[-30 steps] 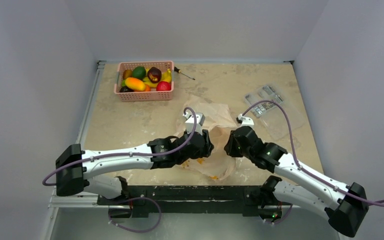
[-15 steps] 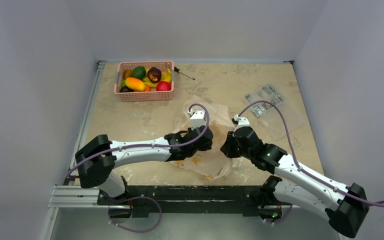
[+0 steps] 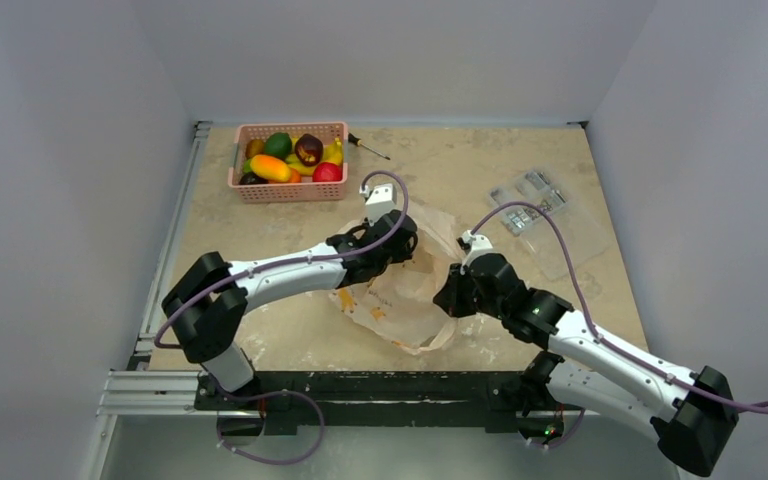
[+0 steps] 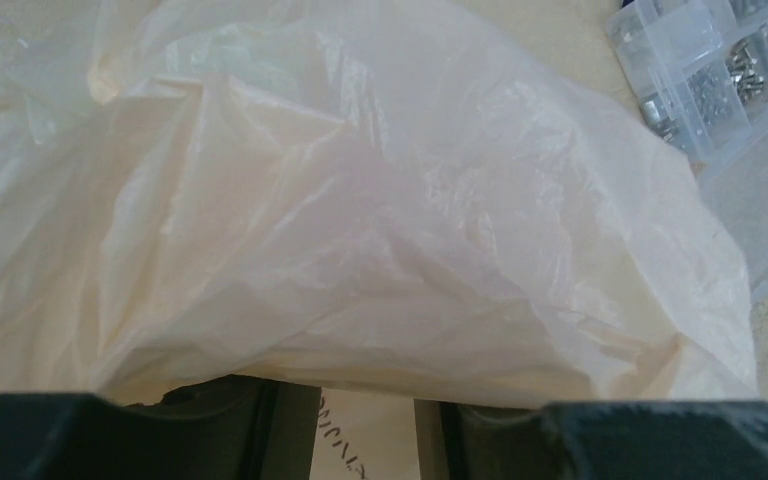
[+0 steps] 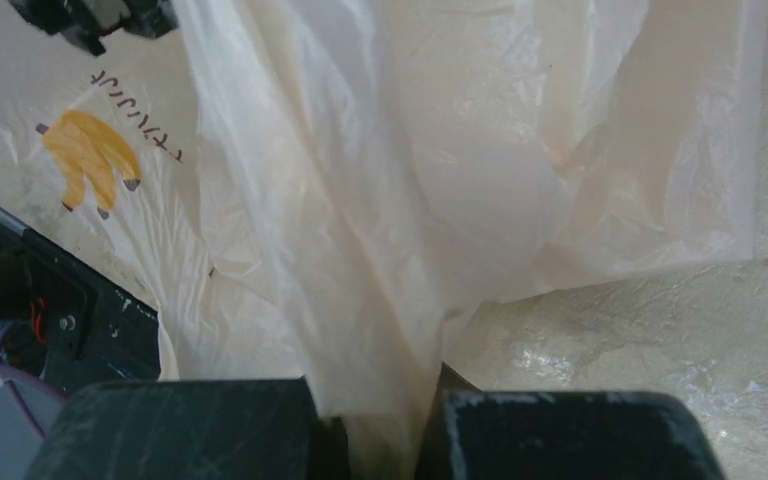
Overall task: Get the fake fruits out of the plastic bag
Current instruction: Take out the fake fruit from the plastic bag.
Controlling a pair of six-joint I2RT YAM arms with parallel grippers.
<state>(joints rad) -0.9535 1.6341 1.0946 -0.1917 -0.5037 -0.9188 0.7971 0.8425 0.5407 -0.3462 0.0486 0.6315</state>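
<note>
The pale peach plastic bag (image 3: 405,300) lies crumpled at mid-table between my grippers. My right gripper (image 3: 447,297) is shut on a gathered fold at the bag's right edge (image 5: 375,330). My left gripper (image 3: 400,243) is toward the bag's far side. Its jaws stand apart, and bag film (image 4: 380,230) drapes over the tips and hides them. No fruit shape shows inside the bag. A yellow banana bunch (image 3: 333,152), a maroon fruit (image 3: 308,149) and a green fruit (image 3: 278,143) lie in the pink basket (image 3: 290,192).
The basket at the far left also holds an orange fruit (image 3: 270,167) and a red apple (image 3: 327,172). A screwdriver (image 3: 370,147) lies beside it. A clear compartment box of small parts (image 3: 545,215) lies at the right and also shows in the left wrist view (image 4: 710,80).
My left gripper has moved a little way from the bag's middle toward its far side. The bag has shifted and spread to the left. My right gripper has edged left, still holding its fold.
</note>
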